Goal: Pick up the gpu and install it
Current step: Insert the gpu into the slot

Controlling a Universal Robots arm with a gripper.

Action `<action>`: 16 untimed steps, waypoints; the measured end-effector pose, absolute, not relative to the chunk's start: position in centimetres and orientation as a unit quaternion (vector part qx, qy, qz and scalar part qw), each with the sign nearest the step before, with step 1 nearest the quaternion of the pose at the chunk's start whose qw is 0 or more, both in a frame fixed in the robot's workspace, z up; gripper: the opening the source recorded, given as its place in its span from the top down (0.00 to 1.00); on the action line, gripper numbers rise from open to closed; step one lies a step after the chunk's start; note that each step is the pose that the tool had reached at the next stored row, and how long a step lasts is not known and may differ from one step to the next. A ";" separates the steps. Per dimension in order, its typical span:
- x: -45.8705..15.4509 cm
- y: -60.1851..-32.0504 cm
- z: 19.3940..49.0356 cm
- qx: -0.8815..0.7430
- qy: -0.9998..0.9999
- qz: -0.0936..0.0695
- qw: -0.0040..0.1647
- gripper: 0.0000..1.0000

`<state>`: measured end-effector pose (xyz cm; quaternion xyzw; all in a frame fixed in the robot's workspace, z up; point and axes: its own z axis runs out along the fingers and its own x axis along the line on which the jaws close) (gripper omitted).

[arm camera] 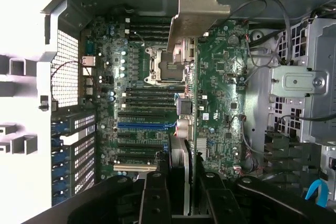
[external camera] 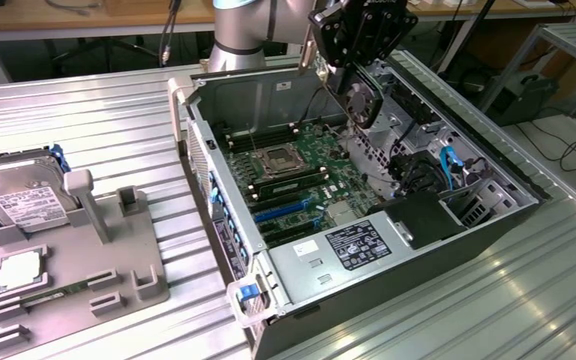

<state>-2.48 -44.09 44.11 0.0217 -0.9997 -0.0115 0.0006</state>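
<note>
The fingers are clenched on the gpu, holding it edge-on in the air. It hangs over the motherboard of the open computer case, well apart from the slots.

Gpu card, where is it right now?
The gpu hangs in the gripper, over the open computer case, above the motherboard near the exterior view's top middle.

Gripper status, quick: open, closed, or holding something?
Gripper: closed on the gpu, holding it above the open computer case.
</note>
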 end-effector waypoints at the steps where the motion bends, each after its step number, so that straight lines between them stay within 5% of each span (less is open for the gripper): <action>1: -2.5 -44.1 44.1 0.027 -1.000 -0.011 0.001 0.73; 16: -2.5 -44.1 44.1 0.300 -0.954 -0.011 0.004 0.73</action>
